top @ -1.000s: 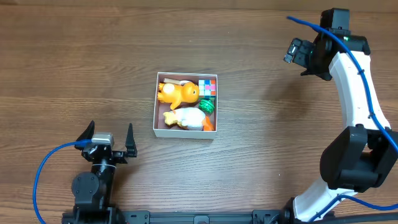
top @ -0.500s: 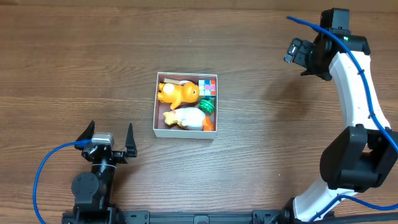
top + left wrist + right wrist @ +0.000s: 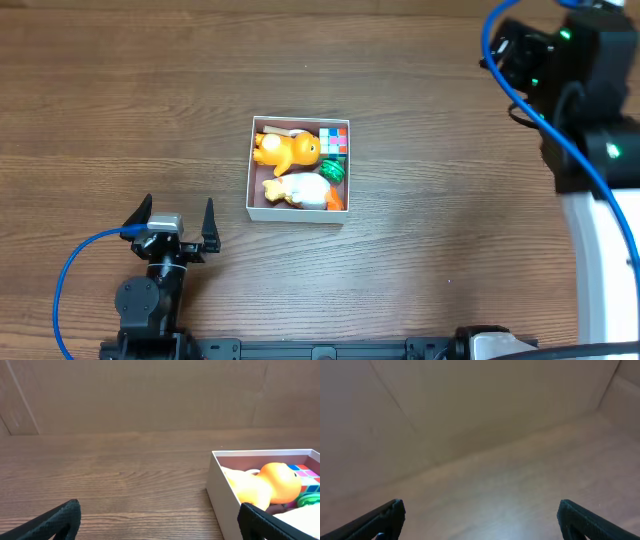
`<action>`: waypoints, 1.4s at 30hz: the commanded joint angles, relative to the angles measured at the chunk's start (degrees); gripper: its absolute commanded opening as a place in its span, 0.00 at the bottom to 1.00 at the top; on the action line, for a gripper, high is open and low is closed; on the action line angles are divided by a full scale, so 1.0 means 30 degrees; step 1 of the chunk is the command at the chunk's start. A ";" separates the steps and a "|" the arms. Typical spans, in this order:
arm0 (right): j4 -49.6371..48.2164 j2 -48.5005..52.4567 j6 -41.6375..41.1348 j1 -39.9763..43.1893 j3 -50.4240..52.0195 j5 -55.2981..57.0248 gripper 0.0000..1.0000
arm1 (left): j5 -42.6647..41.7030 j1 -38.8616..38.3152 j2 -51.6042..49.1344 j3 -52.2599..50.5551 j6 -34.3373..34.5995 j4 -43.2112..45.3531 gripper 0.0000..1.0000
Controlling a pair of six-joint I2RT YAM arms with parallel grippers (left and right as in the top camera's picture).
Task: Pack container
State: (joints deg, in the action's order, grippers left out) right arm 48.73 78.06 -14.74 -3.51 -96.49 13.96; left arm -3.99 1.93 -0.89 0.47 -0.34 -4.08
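Observation:
The container [image 3: 249, 180], a shallow white-walled square box, sits at the table's middle. It holds an orange toy [image 3: 287, 149], a white toy [image 3: 298, 190], a green piece [image 3: 333, 171] and a colourful cube [image 3: 334, 138]. My left gripper [image 3: 175, 213] is open and empty, low at the front left, a short way from the box. In the left wrist view [image 3: 157, 522] the container wall [image 3: 220, 485] and the orange toy [image 3: 272, 482] lie to the right. My right gripper [image 3: 512, 48] is raised high at the far right; in the right wrist view [image 3: 480, 520] it is open and empty.
The brown wooden tabletop [image 3: 120, 110] surrounds the box. A blue cable [image 3: 70, 275] loops beside the left arm's base. The right arm [image 3: 590, 140] looms large over the right edge. A beige wall [image 3: 150, 395] stands at the table's back.
The right arm has risen towards the overhead camera and shifted to the right. The left arm and the box have not moved.

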 commanded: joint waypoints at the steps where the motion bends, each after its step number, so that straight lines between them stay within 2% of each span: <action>1: -0.1945 -0.1326 0.0051 -0.0095 0.1166 0.0342 1.00 | 0.0197 0.0117 0.0226 -0.0066 -0.0175 -0.0044 1.00; 3: -0.5770 -0.3847 0.0044 -0.0095 0.5370 0.0342 1.00 | 0.0197 0.0117 0.0226 -0.0066 -0.0175 -0.0044 1.00; 5: -1.1132 -0.7410 -0.0102 -0.0095 1.1489 0.0328 1.00 | 0.0197 0.0117 0.0226 -0.0066 -0.0175 -0.0044 1.00; 12: -2.1660 -1.2378 -0.0095 -0.0095 2.1522 0.0328 1.00 | 0.0197 0.0117 0.0226 -0.0066 -0.0175 -0.0044 1.00; 15: -2.4159 -1.4134 -0.0102 -0.0051 2.4655 -0.0087 1.00 | 0.0197 0.0117 0.0226 -0.0066 -0.0175 -0.0044 1.00; 18: -2.5157 -1.5540 -0.0095 0.0357 2.6622 -0.1326 1.00 | 0.0197 0.0117 0.0226 -0.0066 -0.0175 -0.0044 1.00; 23: -2.4939 -1.7005 -0.0007 0.1836 2.8057 -0.4058 1.00 | 0.0197 0.0117 0.0226 -0.0066 -0.0175 -0.0044 1.00; 29: -2.0247 -2.0269 0.0058 0.2353 2.8195 -0.4488 1.00 | 0.0197 0.0117 0.0226 -0.0066 -0.0175 -0.0044 1.00; 33: -1.8374 -2.1464 0.0058 0.2361 2.8246 -0.4481 1.00 | 0.0197 0.0117 0.0226 -0.0066 -0.0175 -0.0044 1.00; 42: -1.7741 -2.2877 0.0044 0.2361 2.9660 -0.4481 1.00 | 0.0197 0.0117 0.0226 -0.0066 -0.0175 -0.0044 1.00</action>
State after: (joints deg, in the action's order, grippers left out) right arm -4.49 10.24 -14.92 3.33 -7.64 0.58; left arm -3.79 1.93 -0.84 0.47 -0.34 -4.10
